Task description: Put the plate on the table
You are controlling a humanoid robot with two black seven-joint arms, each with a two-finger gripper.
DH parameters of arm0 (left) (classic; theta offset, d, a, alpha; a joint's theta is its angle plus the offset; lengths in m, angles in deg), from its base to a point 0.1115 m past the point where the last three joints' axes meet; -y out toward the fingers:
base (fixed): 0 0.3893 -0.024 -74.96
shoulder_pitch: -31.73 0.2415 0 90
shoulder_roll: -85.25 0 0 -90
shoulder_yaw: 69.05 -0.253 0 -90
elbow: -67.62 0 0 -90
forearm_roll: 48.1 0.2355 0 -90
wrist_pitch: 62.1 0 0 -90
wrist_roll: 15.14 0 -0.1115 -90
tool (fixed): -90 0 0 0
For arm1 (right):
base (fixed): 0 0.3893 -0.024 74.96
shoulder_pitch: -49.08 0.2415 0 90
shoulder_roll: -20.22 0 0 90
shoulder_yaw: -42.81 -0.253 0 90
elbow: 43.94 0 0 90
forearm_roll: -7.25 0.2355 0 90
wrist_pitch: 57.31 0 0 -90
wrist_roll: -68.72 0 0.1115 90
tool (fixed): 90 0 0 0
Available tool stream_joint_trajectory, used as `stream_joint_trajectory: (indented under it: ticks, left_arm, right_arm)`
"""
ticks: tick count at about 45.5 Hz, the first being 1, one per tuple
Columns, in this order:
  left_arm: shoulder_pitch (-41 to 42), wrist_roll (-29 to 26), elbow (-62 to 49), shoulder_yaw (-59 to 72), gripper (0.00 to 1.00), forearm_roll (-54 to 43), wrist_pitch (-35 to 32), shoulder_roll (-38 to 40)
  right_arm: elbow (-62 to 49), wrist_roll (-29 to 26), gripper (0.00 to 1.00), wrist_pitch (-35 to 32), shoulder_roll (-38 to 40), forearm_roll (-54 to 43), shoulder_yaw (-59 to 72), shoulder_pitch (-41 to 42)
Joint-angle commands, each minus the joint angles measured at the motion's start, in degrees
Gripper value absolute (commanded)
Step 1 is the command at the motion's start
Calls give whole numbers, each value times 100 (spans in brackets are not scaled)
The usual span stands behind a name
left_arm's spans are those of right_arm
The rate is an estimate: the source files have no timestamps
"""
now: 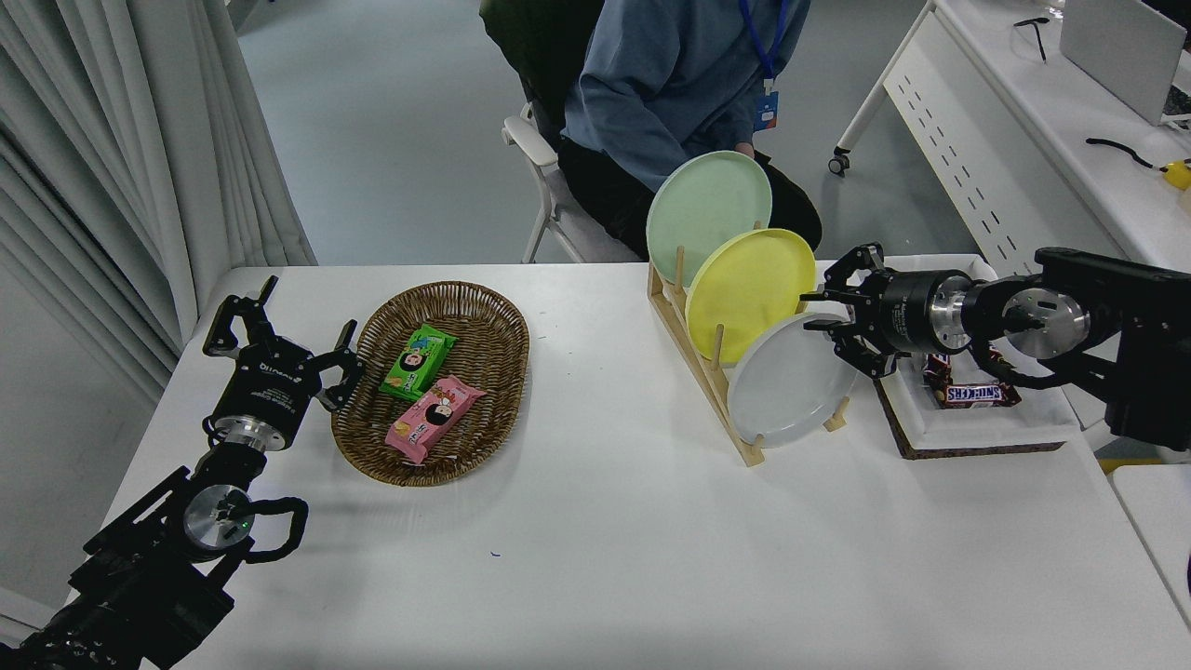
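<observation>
The pale grey-white plate (pixel 786 381) stands on edge in the front slot of a wooden rack (pixel 709 372) on the white table (pixel 595 521). Behind it stand a yellow plate (pixel 749 293) and a mint-green plate (pixel 707 214). My right gripper (pixel 831 312) comes in from the right edge, mostly closed, with its fingers just at the upper right rim of the grey-white plate and the right rim of the yellow plate. It holds nothing. My left gripper (pixel 279 330) is parked open at the lower left, beside a basket.
A wicker basket (pixel 433 381) holds a green and a pink snack packet. A white tray (pixel 977 409) with a chocolate bar sits under my right arm. A person sits at the far side behind the rack. A white desk (pixel 1042 112) stands at the upper right.
</observation>
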Motion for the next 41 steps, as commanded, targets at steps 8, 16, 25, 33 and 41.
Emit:
stream_joint_trajectory:
  ticks: [8, 16, 25, 33, 41]
  left_arm:
    - [0, 0, 7, -2, 100, 0, 0, -1]
    - [0, 0, 7, -2, 100, 0, 0, -1]
    - [0, 0, -2, 7, 100, 0, 0, -1]
    - [0, 0, -2, -2, 100, 0, 0, -1]
    - [0, 0, 7, 7, 100, 0, 0, -1]
  right_arm:
    - [-3, -2, 24, 8, 0, 2, -19, -18]
    - [-3, -1, 19, 8, 9, 2, -28, -9]
    - [-12, -10, 17, -1, 18, 2, -28, -26]
    - [-29, -10, 14, -1, 27, 2, -28, -26]
    - [-38, -1, 14, 17, 18, -6, -72, -88]
